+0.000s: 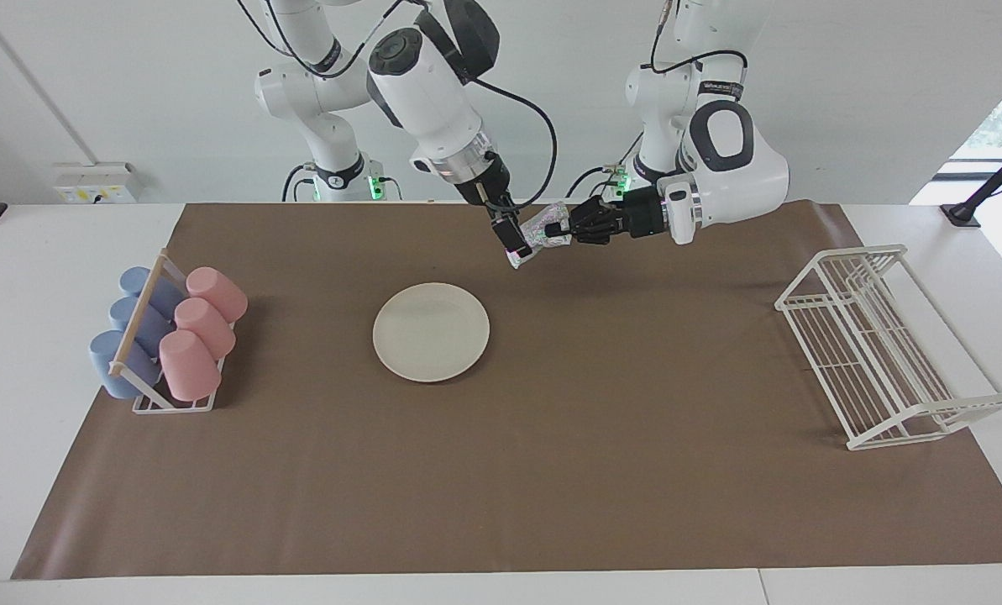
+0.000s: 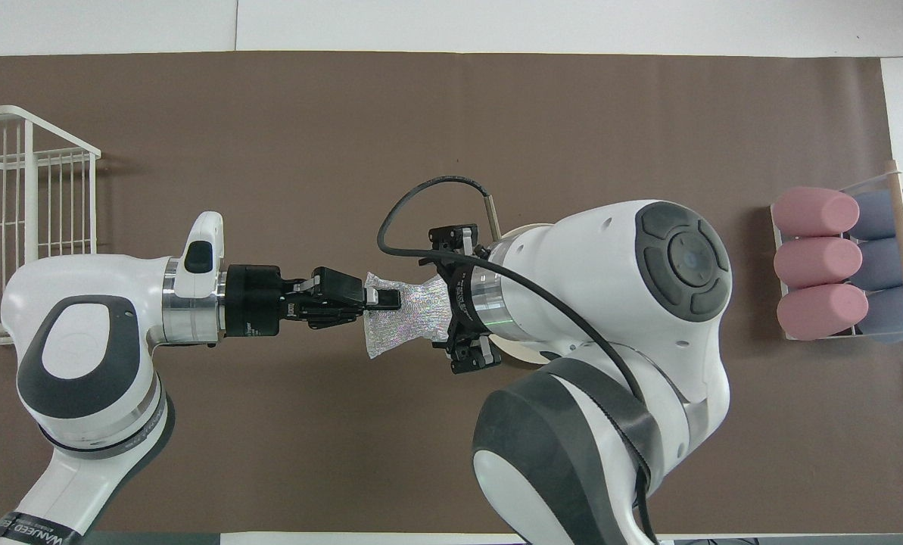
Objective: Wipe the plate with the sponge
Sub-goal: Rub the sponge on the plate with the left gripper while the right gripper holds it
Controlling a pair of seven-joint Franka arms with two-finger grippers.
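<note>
We see the left claw clenched on the sponge, the right open around it, above bare surface by the robots' edge, the plate mid-surface, mostly hidden overhead.

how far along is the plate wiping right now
Done: the sponge is off the table, up in the air between the left gripper and right gripper, only the left closed on it. In hand: what looks like a handover. Left: the plate lies untouched on the brown mat, so no wiping yet.
</note>
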